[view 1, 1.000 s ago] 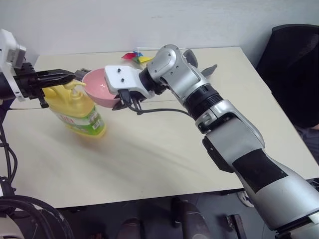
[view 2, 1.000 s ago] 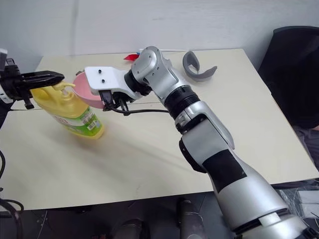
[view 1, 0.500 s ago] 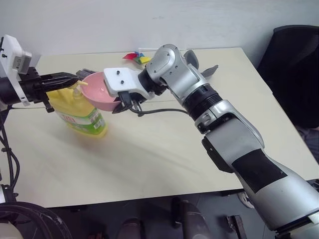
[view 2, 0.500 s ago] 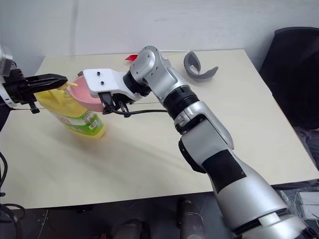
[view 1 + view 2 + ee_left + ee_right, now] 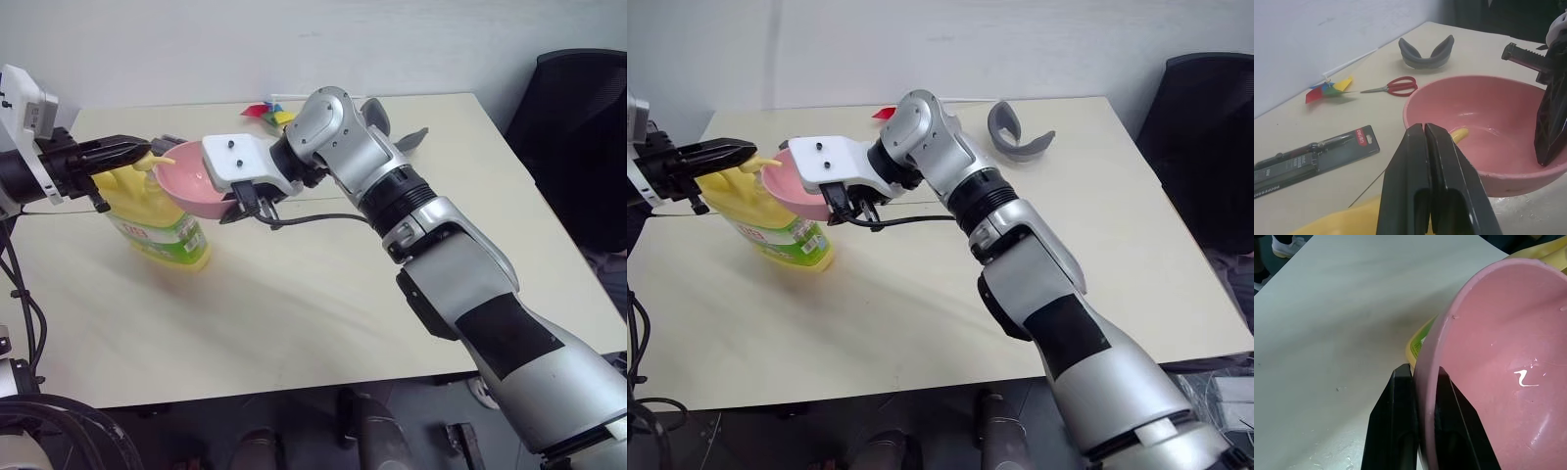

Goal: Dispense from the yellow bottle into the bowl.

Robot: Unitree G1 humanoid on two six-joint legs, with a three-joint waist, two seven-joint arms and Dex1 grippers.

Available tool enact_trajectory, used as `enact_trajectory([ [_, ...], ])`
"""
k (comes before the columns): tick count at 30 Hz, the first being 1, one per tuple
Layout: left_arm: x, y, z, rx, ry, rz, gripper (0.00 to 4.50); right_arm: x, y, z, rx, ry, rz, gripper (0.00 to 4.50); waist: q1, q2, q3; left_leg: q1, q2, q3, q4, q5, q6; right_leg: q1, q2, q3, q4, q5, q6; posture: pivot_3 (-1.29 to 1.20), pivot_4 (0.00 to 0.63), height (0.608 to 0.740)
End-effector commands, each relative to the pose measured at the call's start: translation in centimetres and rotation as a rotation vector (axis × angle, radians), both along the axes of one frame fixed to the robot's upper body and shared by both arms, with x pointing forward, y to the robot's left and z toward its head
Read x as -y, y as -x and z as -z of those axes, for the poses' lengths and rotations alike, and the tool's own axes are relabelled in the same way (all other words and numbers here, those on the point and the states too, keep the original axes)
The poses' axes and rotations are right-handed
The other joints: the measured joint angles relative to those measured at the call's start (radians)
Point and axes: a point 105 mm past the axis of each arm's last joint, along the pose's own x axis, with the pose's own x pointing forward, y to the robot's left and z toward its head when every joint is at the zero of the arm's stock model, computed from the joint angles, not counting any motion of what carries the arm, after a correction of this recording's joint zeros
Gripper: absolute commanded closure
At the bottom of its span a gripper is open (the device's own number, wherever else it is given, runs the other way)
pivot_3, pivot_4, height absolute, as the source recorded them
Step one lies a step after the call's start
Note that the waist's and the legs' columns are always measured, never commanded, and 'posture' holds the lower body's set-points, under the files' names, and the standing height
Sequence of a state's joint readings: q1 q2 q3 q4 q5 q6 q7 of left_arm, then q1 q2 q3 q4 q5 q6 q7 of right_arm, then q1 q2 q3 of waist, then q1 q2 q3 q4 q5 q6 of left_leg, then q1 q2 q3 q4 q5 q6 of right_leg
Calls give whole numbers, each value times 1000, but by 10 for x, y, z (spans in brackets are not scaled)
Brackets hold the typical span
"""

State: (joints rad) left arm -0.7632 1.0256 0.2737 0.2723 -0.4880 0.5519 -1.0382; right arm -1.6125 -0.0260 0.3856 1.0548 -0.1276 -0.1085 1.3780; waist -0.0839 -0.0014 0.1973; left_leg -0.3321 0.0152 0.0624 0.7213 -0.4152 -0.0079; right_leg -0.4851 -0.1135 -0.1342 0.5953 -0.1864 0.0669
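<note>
We hold the bowl (image 5: 1498, 362) in the right gripper (image 5: 1418, 431), whose two black fingers pinch the bowl's wall, one inside the rim and one outside. The bowl hangs above the table (image 5: 323, 294), tilted, just to the right of the yellow bottle (image 5: 157, 230), which stands upright at the far left of the table.

The left gripper (image 5: 122, 152) has its fingers pressed together with nothing between them. It points level toward the right and sits on top of the pump head. The yellow spout (image 5: 1459, 135) reaches over the bowl's rim, so whatever comes out lands inside.

Compared with a second ago, we have brought the bowl slightly closer to the bottle, so its rim now sits under the spout instead of beside it. Over the same interval the left gripper rose and fell a little on the pump. A small wet streak (image 5: 1524, 378) now shows on the bowl's inner wall.

We judge that dispensing is under way: the pump is being worked and liquid has reached the bowl. The bottle does not appear to have tipped or slid.

Scissors (image 5: 1396, 86), a packaged tool (image 5: 1312, 157) and a grey curved piece (image 5: 1427, 53) lie on the far side of the table, well apart from the work.
</note>
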Motion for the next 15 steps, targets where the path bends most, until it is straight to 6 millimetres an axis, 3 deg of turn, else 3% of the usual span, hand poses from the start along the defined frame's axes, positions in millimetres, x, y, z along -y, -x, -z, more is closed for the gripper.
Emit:
enact_trajectory([
  [1, 1, 5, -17, 55, 10, 3, 4456, -8, 7, -20, 58, -43, -33, 4500, 0, 0, 0, 0, 0, 0, 0, 0, 0, 0, 0, 0, 0, 0, 0, 0, 150, 740],
  [7, 5, 10, -36, 107, 51, 11, 4456, -6, 4, -19, 69, -41, -21, 4500, 0, 0, 0, -1, 0, 0, 0, 0, 0, 0, 0, 0, 0, 0, 0, 0, 150, 740],
  [15, 12, -8, -11, 60, -9, -21, 4456, -8, 2, -22, 82, -50, -11, 4500, 0, 0, 0, -1, 0, -1, 0, 0, 0, 0, 0, 0, 0, 0, 0, 0, 150, 740],
])
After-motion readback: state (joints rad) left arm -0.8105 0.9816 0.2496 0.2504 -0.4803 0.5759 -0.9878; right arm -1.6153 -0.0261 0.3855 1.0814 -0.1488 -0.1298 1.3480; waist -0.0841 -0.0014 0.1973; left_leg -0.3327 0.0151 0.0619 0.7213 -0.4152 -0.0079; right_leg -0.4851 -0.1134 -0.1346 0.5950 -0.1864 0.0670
